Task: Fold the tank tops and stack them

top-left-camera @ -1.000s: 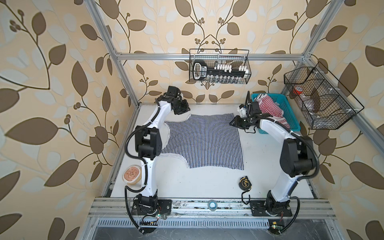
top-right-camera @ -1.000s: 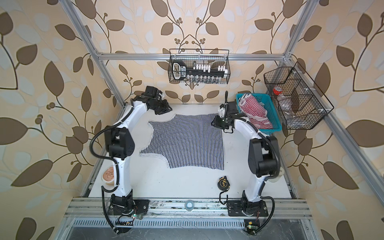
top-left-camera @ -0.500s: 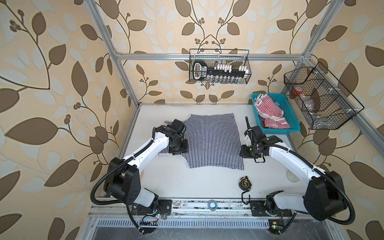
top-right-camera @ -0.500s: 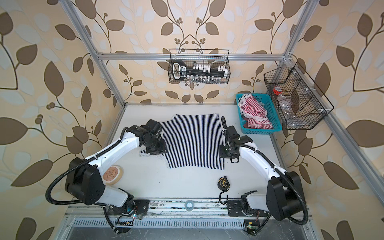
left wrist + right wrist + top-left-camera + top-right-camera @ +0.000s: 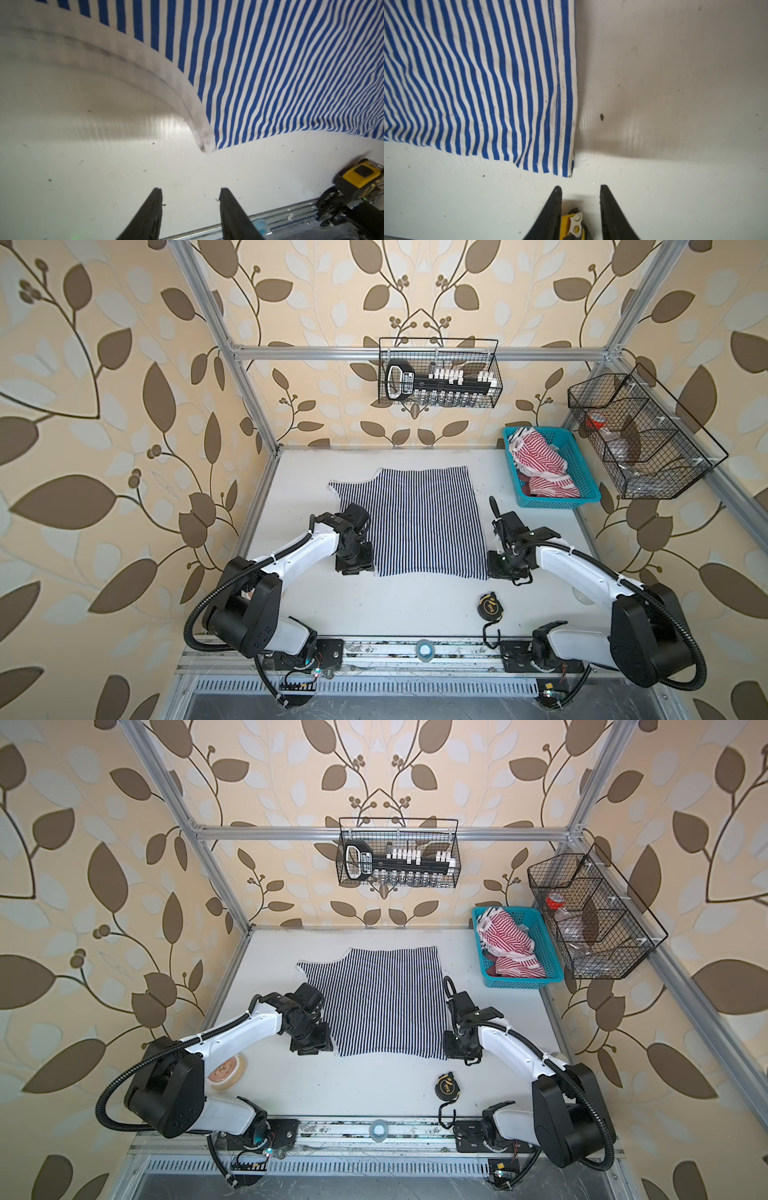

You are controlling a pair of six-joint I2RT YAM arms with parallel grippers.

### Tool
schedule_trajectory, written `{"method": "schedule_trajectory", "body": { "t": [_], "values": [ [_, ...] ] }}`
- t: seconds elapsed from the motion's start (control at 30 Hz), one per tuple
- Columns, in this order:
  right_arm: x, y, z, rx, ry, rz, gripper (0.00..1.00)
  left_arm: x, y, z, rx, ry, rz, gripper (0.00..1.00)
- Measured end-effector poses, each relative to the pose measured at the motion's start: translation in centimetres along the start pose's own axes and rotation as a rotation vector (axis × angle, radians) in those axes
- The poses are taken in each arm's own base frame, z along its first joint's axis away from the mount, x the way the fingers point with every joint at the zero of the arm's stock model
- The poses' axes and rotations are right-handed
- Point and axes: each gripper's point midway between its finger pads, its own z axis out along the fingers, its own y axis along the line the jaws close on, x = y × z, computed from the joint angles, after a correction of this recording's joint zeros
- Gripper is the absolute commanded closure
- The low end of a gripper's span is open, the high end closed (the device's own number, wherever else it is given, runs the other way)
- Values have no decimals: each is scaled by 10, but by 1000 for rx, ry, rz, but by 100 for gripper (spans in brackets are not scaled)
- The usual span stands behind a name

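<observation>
The navy-and-white tank top [image 5: 415, 522] lies flat on the white table [image 5: 415, 614], seen in both top views [image 5: 386, 1002]. My left gripper [image 5: 354, 567] stands at its near left corner, jaws open and empty [image 5: 191, 190], a short way off the white-trimmed corner [image 5: 204, 141]. At the near right corner my right gripper [image 5: 505, 569] is open too [image 5: 580, 187], just clear of the hem corner [image 5: 566, 166]. The red-and-white tank top [image 5: 540, 466] lies crumpled in the blue basket [image 5: 557, 501] at the back right.
A yellow-and-black tape measure [image 5: 490, 608] lies near the front, right of centre. A round dish [image 5: 226, 1073] sits by the left arm's base. Wire baskets hang on the back wall [image 5: 438, 377] and the right frame [image 5: 636, 439].
Both grippers have come from the top's far corners to its near corners. The left jaws have opened wider. The top's outline on the left has not changed.
</observation>
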Motion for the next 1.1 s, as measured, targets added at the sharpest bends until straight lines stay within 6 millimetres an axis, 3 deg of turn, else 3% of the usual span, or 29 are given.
{"method": "schedule_trajectory", "body": {
  "t": [0.33, 0.63, 1.1],
  "values": [
    [8, 2, 14, -32, 4, 54, 65, -4, -1, 20, -14, 25, -33, 53],
    [1, 6, 19, -51, -17, 66, 64, -3, -1, 30, -28, 46, -38, 54],
    [-1, 9, 29, -59, -7, 66, 70, 1, 4, 42, -47, 71, -67, 65]
  ]
}}
